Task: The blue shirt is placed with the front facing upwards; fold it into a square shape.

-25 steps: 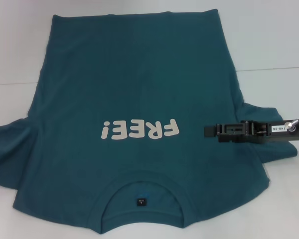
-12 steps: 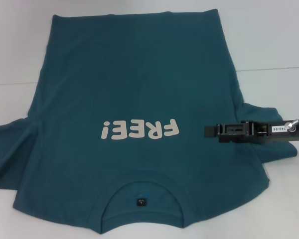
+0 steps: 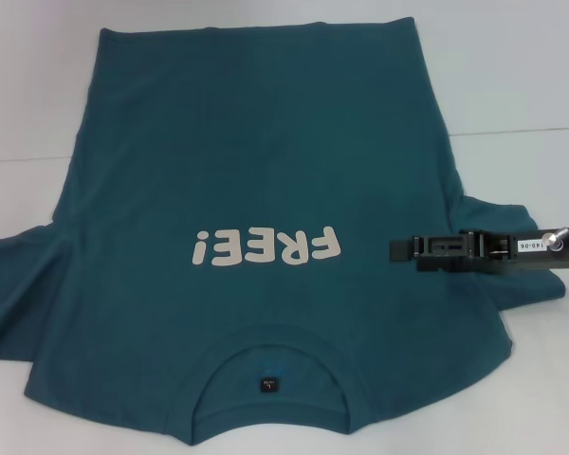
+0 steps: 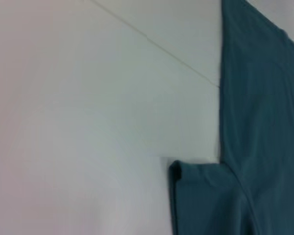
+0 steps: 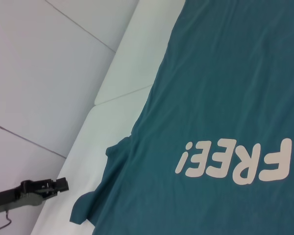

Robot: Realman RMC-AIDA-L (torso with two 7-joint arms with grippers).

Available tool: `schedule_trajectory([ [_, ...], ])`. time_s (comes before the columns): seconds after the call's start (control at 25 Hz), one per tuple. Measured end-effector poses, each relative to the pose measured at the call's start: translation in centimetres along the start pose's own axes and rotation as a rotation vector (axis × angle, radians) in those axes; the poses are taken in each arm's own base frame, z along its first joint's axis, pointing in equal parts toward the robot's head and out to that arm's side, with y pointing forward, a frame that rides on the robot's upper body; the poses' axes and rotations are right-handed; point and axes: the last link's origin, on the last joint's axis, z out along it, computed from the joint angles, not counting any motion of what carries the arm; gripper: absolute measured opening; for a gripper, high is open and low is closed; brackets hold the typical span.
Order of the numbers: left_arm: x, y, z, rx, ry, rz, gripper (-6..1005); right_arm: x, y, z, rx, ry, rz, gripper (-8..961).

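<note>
While the blue shirt [image 3: 247,190] lies flat, front up, on the white desk [image 3: 522,76], the right pincer [image 3: 403,248] hovers over its right sleeve, fingers' gap indiscernible, gripping nothing.

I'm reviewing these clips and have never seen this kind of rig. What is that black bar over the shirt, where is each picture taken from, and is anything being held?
This is a two-armed robot. One picture comes from a camera on its head looking down; the other two come from cameras on its wrists. On the white table lies the blue shirt, spread flat, its "FREE!" lettering facing up and its collar nearest the robot. The black bar is the right gripper, reaching in over the shirt's sleeve on the robot's right side. The right wrist picture shows the left gripper farther off, over the table beside the other sleeve. Nothing appears to be held, and no fold is made yet.
</note>
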Motion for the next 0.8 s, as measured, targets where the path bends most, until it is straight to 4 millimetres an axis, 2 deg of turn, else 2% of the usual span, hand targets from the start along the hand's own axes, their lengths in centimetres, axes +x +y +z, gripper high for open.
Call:
schedule_trajectory([
  [0.24,-1.2,-0.4,-1.0,-0.070,-0.009,-0.082,208,-0.1,0.1,0.0,-0.001,0.000,0.000,911],
  [0.48,-3.1,-1.3,-1.3,-0.083,-0.042,-0.160,406,-0.2,0.0,0.0,0.003,-0.003,0.000,911],
  [0.68,-3.8,-1.8,-1.3,-0.076,-0.046,-0.178,643,-0.2,0.0,0.0,0.004,-0.003,0.000,911],
  [0.8,-3.9,-1.6,-1.1,-0.078,-0.054,-0.170,696,-0.2,0.0,0.0,0.005,-0.004,0.000,911],
])
